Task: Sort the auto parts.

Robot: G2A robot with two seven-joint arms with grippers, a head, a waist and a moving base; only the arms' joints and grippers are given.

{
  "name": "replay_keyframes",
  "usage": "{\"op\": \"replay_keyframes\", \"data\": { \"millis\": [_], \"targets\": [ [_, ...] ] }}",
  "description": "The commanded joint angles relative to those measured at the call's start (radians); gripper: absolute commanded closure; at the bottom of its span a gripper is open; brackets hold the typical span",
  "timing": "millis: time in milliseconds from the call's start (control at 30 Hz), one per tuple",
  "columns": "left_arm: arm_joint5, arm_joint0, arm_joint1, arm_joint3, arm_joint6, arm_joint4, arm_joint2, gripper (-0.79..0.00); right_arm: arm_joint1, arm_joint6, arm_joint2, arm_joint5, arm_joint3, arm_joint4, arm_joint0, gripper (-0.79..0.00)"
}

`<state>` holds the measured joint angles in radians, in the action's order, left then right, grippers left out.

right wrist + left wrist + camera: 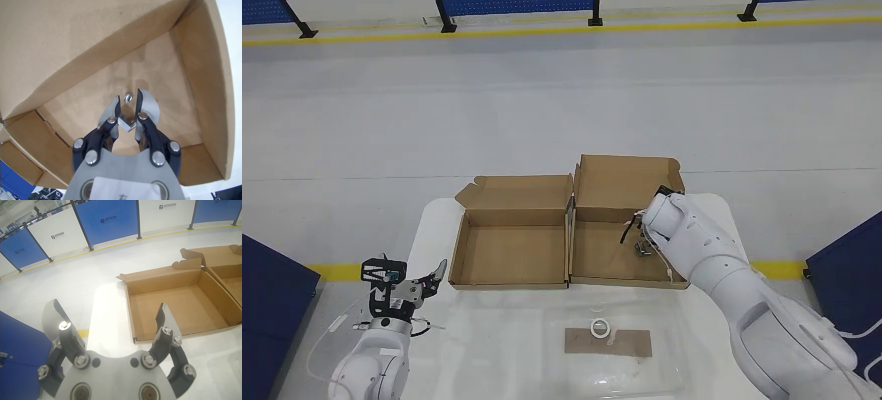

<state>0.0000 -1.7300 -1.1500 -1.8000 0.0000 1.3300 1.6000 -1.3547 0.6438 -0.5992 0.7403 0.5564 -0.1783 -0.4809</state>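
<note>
Your right end effector (128, 94) is in the right box (198, 75), pinched on a metal block (125, 124); a bolt (127, 98) lies beneath. Left end effector (108, 306) wide open, empty. Ring (600, 327) on the desk (492, 330) looks unsorted: early going.

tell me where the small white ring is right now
In the top view the small white ring sits at the far edge of the flat brown cardboard strip, nearer the robot than the right open cardboard box.

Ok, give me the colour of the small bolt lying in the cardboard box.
Shiny silver metal bolt; clearest in the right wrist view.
</note>
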Motion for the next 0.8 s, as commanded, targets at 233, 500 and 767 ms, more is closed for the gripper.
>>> {"op": "replay_keyframes", "data": {
  "millis": [233, 500, 767],
  "targets": [
    [0.000, 0.000, 0.000, 0.000, 0.000, 0.000, 0.000, -0.785, 0.003, 0.012, -0.034, -0.025, 0.005, 0.001, 0.002, -0.320],
    [0.000, 0.000, 0.000, 0.000, 0.000, 0.000, 0.000, -0.785, 0.024, 0.041, -0.077, -0.037, 0.061, -0.011, -0.004, -0.382],
    [0.000, 0.000, 0.000, 0.000, 0.000, 0.000, 0.000, -0.785, 0.075, 0.093, -0.149, -0.011, 0.199, -0.042, -0.038, -0.560]
  ]
}}
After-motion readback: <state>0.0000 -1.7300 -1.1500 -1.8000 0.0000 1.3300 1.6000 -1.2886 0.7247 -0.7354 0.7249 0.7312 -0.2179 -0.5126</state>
